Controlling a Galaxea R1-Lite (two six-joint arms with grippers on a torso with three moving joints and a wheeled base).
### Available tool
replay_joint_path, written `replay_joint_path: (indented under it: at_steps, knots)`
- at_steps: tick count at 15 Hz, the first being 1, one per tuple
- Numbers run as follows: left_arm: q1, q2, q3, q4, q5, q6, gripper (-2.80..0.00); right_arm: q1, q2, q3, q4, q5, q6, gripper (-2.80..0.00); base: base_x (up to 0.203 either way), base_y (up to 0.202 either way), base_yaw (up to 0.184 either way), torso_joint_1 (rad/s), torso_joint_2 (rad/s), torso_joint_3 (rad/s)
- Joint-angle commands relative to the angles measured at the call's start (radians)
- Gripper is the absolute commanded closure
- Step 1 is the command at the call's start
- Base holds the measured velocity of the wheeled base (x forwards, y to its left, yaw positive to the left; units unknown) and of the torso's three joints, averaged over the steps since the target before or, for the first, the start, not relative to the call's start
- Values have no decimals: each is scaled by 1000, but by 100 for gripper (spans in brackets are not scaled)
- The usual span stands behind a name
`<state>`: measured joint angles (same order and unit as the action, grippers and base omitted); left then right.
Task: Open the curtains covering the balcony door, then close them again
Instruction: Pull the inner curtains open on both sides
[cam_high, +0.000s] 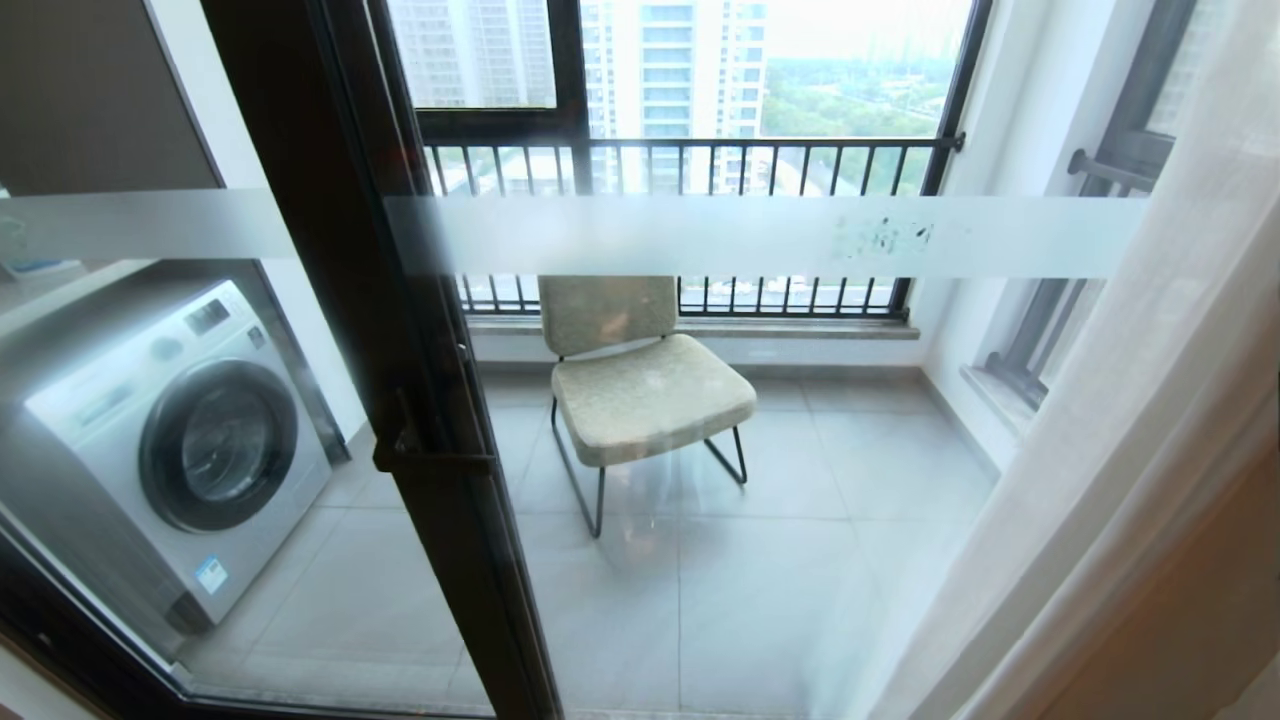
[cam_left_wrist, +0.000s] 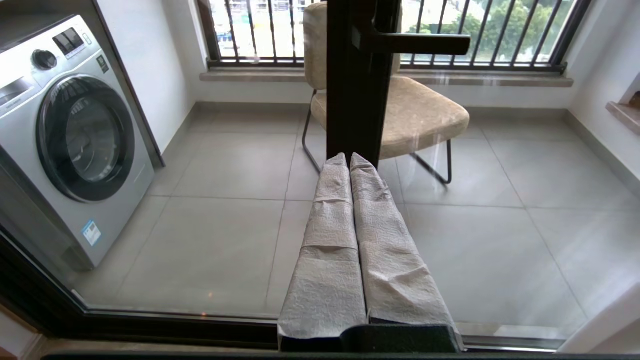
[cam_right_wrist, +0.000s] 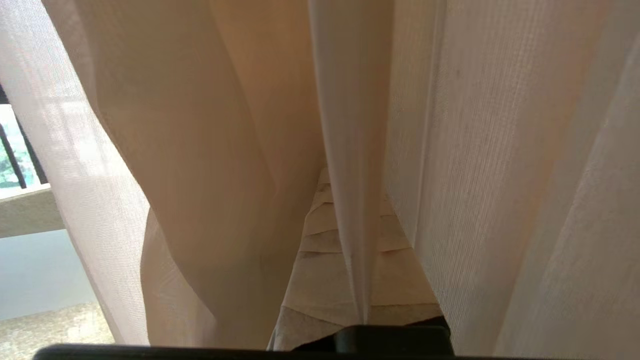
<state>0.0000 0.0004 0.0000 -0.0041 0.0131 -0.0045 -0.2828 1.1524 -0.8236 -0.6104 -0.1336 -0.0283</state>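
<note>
Curtains (cam_high: 1120, 470): gathered at the right edge of the head view, sheer layer outermost, beige drape (cam_high: 1190, 610) behind it at the lower right; the glass is uncovered across most of the view. Balcony door (cam_high: 760, 420): shut, black centre post (cam_high: 400, 330) with lever handle (cam_high: 432, 460), frosted band (cam_high: 770, 236) across the panes. Beyond the glass: chair (cam_high: 645, 385), washing machine (cam_high: 165, 450), railing (cam_high: 690, 160). Step in hand, as judged: the opening half looks done, and the closing half is beginning or about to begin. Right gripper (cam_right_wrist: 352, 200): out of the head view, buried among the folds in its wrist view; fingers (cam_right_wrist: 320, 280) together, a narrow hem of sheer (cam_right_wrist: 350, 150) running down between them, apparently pinched, though the contact itself is hidden by cloth. Left gripper (cam_left_wrist: 348, 159): parked low in front of the glass, pointing at the foot of the centre post, fingers (cam_left_wrist: 325, 250) pressed together on nothing. Next move, as judged: carry the leading edge leftward across the pane toward the centre post, keeping hold of both layers if possible. Edges: the free hem of the sheer (cam_high: 1010, 480) falls diagonally from top right to the floor; the handle sticks out into the room and could snag cloth. Open room: the span in front of the glass between hem and post shows nothing in the way.
</note>
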Motion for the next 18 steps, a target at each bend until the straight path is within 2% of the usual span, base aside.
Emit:
replay_joint_path:
  at_steps: [1,15,18]
  knots:
    - [0,0,0,0,1,0,0,-1,-3,0,-4,-1,-1,0,0,-194,2,2,1,-4]
    - [0,0,0,-2,1,1,0,1,-8,4,-5,0,-2,0,0,-192,2,4,2,3]
    - [0,0,0,-1,1,3,0,1,-14,5,-2,2,-4,0,0,-129,1,1,0,2]
